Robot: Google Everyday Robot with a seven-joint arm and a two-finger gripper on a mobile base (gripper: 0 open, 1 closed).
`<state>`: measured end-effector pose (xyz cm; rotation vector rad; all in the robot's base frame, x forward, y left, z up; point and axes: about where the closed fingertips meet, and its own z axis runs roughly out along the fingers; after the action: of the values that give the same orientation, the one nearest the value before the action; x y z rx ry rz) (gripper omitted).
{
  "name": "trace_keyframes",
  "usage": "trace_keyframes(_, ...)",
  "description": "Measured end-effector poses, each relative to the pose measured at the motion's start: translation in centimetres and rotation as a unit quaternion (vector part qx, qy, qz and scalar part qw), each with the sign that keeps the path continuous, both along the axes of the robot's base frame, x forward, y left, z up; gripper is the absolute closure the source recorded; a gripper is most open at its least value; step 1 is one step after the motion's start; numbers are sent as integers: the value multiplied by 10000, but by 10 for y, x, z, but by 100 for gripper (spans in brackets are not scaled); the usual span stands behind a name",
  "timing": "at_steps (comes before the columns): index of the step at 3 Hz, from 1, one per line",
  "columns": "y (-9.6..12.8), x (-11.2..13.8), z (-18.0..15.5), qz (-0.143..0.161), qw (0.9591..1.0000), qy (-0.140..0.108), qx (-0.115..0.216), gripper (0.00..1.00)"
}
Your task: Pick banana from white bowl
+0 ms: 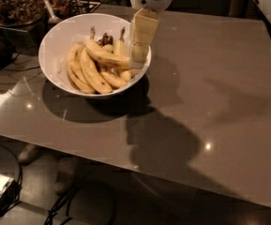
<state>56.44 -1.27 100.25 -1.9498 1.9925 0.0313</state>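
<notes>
A large white bowl (47,43) stands on the grey table at the back left and holds several yellow bananas. A long curved banana (104,56) lies across the top of the pile, with its right end near the bowl's right rim. My gripper (138,55), cream-coloured under a white wrist, hangs down over the bowl's right rim. Its tip is in front of the right end of that long banana. It is well above the banana and does not touch it.
The grey table (214,88) stretches to the right and front of the bowl. A dark glass jar of nuts (11,3) and some utensils (48,8) stand behind the bowl at the back left. Cables lie on the floor at the lower left.
</notes>
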Motion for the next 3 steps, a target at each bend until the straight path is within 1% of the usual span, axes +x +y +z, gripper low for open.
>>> trace_keyframes(1, 8, 8, -4, -41, 9999, 14, 105, 0)
trace_keyframes(2, 11, 32, -19, -432, 9983, 282, 268, 0)
trace_keyframes(3, 7, 52, -42, -877, 9926, 673, 495, 8)
